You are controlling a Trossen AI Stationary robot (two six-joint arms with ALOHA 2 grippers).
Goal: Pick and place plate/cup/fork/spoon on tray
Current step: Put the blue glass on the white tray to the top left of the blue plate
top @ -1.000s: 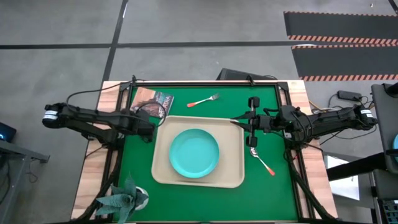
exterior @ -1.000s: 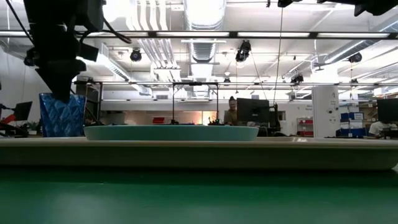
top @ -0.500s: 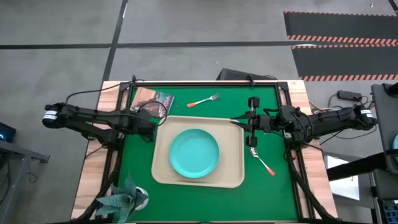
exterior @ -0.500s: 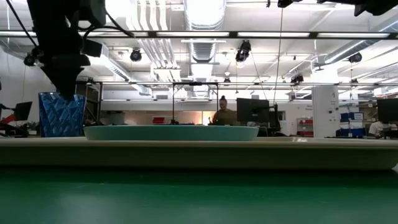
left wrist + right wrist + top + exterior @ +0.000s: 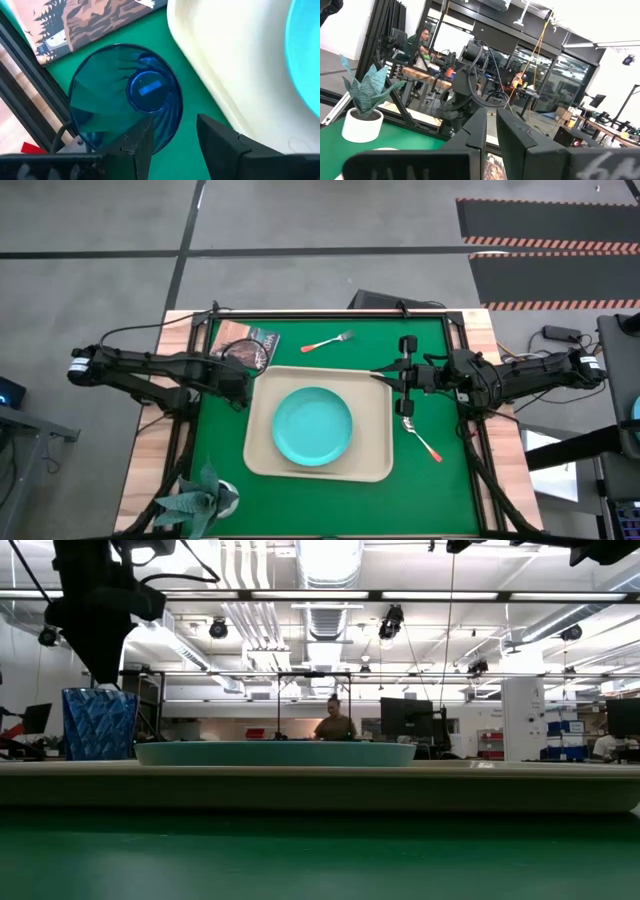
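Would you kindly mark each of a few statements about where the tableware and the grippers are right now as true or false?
1. The plate lies on the tray. True.
2. The cup stands on the tray. False: it stands on the green mat beside the tray's rim, near a picture card.
3. The fork is off the tray, on the mat. True.
4. The spoon rests on the plate. False: it lies on the mat, off the tray's right side.
5. The left gripper is open above the cup. True.
6. The right gripper holds the fork. False: it is nearly shut and holds nothing.
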